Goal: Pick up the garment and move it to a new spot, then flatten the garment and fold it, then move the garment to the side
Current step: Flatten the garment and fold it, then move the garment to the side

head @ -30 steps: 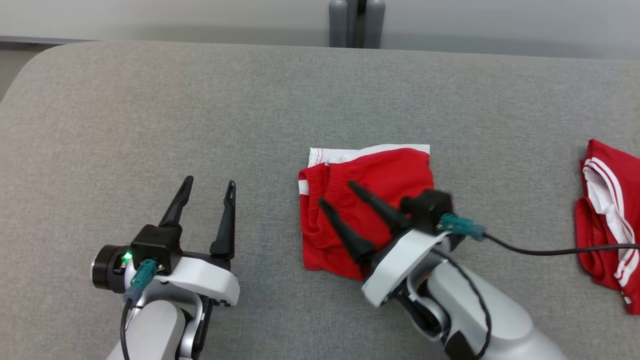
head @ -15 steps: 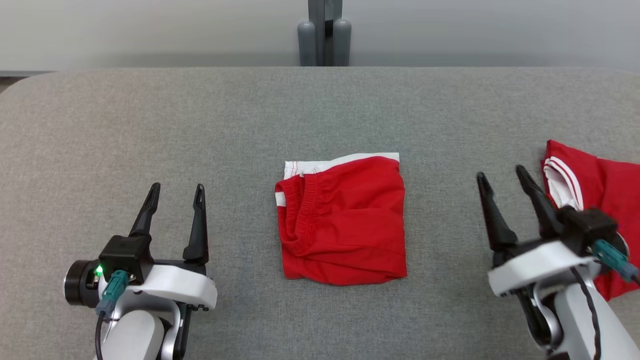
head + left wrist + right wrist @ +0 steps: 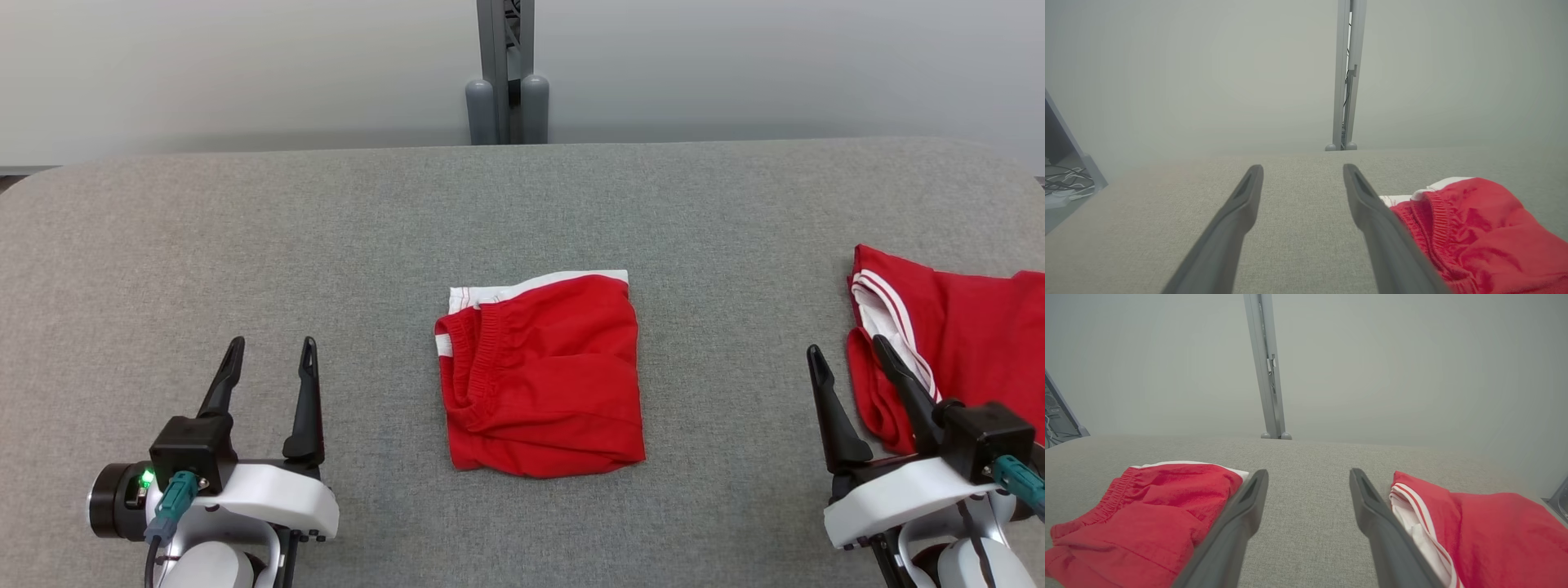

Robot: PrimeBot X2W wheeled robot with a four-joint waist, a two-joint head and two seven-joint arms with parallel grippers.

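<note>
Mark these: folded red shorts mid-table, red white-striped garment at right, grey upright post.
folded red shorts (image 3: 543, 384), head view, middle of the top layer
red white-striped garment (image 3: 971, 327), head view, plain red cloth beside the stripes
grey upright post (image 3: 488, 49), head view, lower shaft

A red garment (image 3: 543, 376) is seen at the centre of the head view, slightly below the middle, laid flat on the grey fabric surface (image 3: 326, 229). It is folded into a compact, roughly square packet. A gathered elastic waistband (image 3: 482, 347) is shown curving down its left part, and a white band (image 3: 543, 286) is exposed along its upper edge. Soft creases are seen across the lower half, and the bottom edge is slightly rounded. In the left wrist view it is found at the lower right; in the right wrist view, at the lower left.
</note>
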